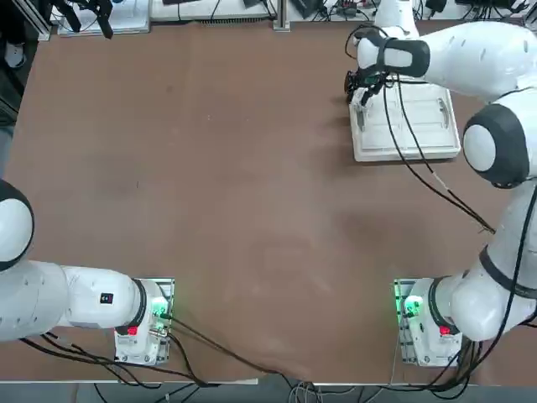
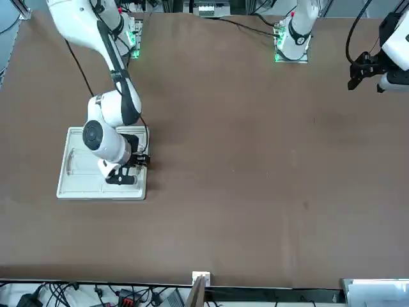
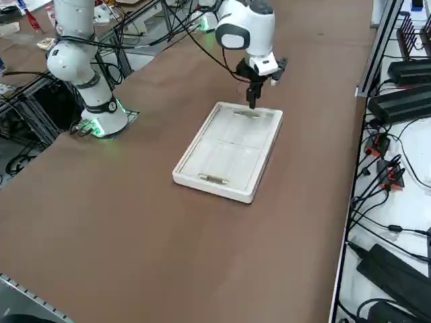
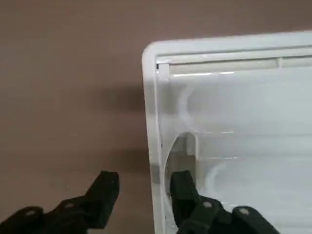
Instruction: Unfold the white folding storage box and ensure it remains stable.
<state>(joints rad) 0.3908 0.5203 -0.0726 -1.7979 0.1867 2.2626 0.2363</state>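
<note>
1. Nearer the robot than the white folding storage box (image 1: 419, 130), the right arm's base (image 1: 432, 327) stands at the table (image 1: 252, 193) edge, lit green.
2. The box lies on the right half of the table, folded flat; its raised rim encloses the folded panels like a shallow tray.
3. It is glossy white and rectangular with rounded corners, an oval handle cut-out in each short end and faint moulded lines on its panels.
4. The right gripper (image 4: 146, 200) is at the box's left end, towards its far corner. Its fingers are open: one by the handle cut-out inside the rim, the other outside, above the table. Whether either touches the box, I cannot tell.
5. Beyond the box, black cables (image 3: 397, 229) lie past the table's far edge.
</note>
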